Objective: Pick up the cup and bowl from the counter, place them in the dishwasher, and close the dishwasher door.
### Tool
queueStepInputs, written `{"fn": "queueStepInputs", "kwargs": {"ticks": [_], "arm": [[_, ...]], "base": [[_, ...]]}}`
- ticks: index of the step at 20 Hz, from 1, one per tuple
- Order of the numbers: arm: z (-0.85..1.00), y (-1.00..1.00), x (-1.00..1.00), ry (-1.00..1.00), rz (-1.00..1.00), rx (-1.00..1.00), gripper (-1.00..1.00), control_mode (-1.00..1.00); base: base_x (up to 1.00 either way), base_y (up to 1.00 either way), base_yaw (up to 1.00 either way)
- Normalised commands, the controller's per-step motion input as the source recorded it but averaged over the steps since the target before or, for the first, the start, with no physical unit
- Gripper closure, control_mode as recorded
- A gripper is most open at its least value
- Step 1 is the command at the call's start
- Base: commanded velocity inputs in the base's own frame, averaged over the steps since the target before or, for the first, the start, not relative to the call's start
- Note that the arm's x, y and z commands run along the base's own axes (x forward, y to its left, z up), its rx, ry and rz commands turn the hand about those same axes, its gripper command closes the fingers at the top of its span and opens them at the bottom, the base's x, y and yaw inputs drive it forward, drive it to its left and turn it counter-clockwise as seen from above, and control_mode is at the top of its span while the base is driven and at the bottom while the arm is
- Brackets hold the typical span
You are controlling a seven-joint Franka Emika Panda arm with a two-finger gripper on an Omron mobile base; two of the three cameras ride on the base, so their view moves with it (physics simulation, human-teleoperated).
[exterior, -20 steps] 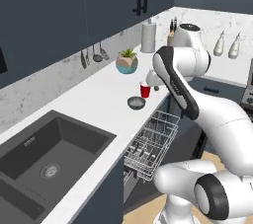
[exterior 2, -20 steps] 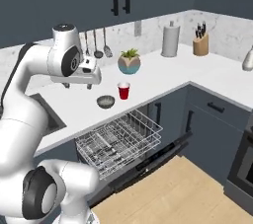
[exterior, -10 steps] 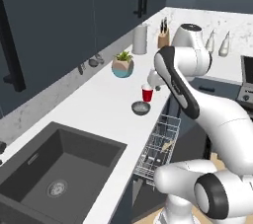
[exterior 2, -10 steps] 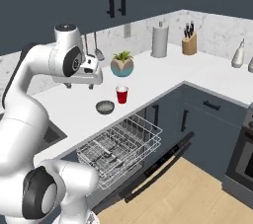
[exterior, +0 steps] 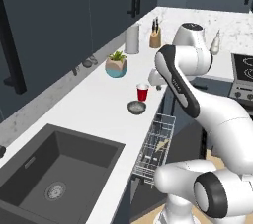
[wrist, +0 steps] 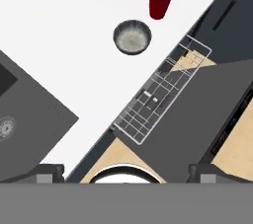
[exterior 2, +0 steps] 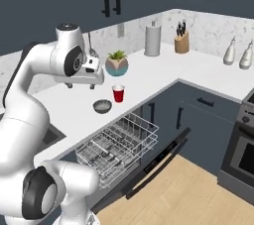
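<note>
On the worktop, red cup waits; the claw hangs wide open, empty; go over to the cup.

The left base view looks forward and down from behind the arm's left, along the white speckled stone desk. The right base view faces the same stretch from the other side, farther back. Both share the small red tumbler cup and the shallow dark grey metallic bowl. The hand view looks steeply down from above them.
</note>
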Motion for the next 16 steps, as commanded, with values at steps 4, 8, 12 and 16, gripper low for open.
{"fn": "queueStepInputs", "kwargs": {"ticks": [4,8,12,16], "arm": [[0.0,0.08,0.0,0.03,-0.04,0.0,-1.0,-1.0],[-0.01,0.04,0.38,0.04,-0.11,0.0,-1.0,-1.0],[-0.26,-0.3,0.92,0.0,-0.18,0.0,-1.0,-1.0],[-0.5,-0.39,0.99,0.0,-0.18,0.02,-1.0,-1.0]], "base": [[0.0,0.16,-0.05],[0.0,0.0,0.0],[0.0,0.0,0.0],[0.0,0.0,0.0]]}}
